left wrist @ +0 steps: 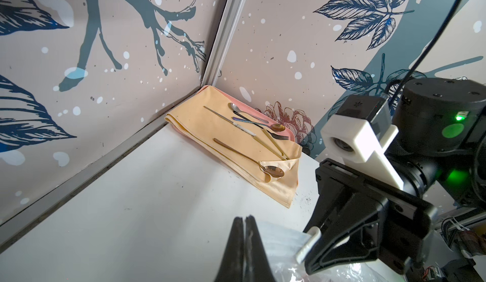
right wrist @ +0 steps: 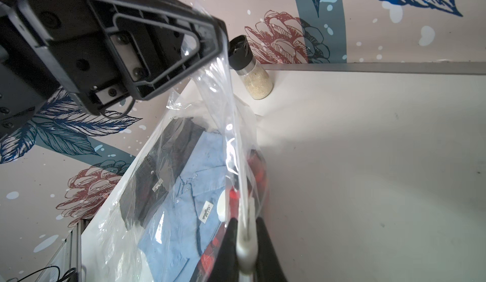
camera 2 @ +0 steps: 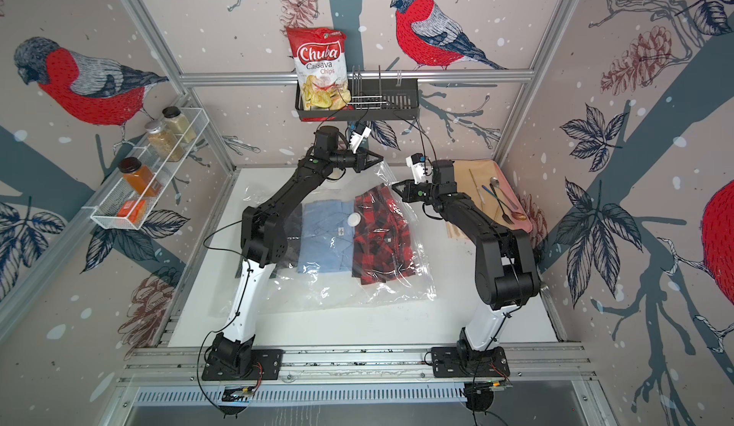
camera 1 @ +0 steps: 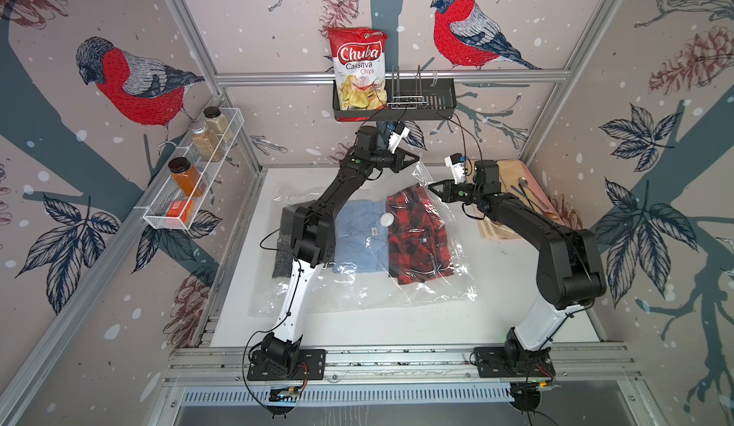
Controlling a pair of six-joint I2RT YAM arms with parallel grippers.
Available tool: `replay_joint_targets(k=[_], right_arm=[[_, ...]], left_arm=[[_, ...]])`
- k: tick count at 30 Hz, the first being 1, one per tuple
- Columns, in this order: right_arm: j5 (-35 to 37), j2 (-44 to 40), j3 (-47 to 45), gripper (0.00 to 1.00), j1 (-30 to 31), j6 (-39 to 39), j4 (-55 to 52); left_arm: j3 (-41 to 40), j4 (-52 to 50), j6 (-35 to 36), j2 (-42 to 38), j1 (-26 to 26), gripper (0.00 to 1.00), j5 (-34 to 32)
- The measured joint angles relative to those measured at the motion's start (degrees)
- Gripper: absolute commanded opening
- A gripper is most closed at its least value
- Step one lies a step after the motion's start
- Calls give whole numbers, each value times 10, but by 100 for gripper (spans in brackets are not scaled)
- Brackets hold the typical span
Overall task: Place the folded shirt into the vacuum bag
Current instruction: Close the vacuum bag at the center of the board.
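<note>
Left gripper (camera 1: 416,157): pressed together on a fold of clear film at the far corner of the mouth of the vacuum bag (camera 1: 357,297). My right gripper (camera 1: 430,186), close by, pinches the white seal strip (right wrist: 244,244) of the same lip. Between them I hold the upper lip raised off the surface (camera 1: 516,285), so the mouth opens toward my right.

The bag's long axis runs across the surface from my left to my right. Three folded shirts lie in a row along it: dark shirt (camera 1: 280,263), light blue shirt (camera 1: 359,245) and red plaid shirt (camera 1: 421,241), the last nearest the mouth. The plaid shirt lies below both grippers and toward my bases, with its long axis parallel to the mouth's edge; my right arm is the nearer. Film covers it, but I cannot tell whether its mouth-side edge is wholly past the lip. I judge the next move turns on this: lip above, shirt beneath.

Both top views give the whole row and the white valve cap (camera 2: 354,219). Only the right wrist view shows the strip clamped and the film rising to the left gripper (right wrist: 223,40), plus a spice jar (right wrist: 253,79) by the far wall. The left wrist view shows no shirt, only a yellow cloth (left wrist: 200,120) bearing cutlery (left wrist: 243,128).
</note>
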Motion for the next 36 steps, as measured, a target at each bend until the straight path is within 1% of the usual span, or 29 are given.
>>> replay_joint_targets(k=[5, 17, 33, 36], right_arm=[[23, -9, -13, 0, 1, 0, -29], [73, -47, -68, 0, 7, 3, -55], [117, -100, -141, 0, 9, 42, -70], [123, -115, -158, 0, 10, 48, -71]], left_arm=[[0, 3, -11, 1, 1, 0, -23], [0, 21, -41, 8, 2, 0, -37], [-9, 29, -60, 8, 2, 0, -58], [-10, 34, -66, 8, 2, 0, -71]])
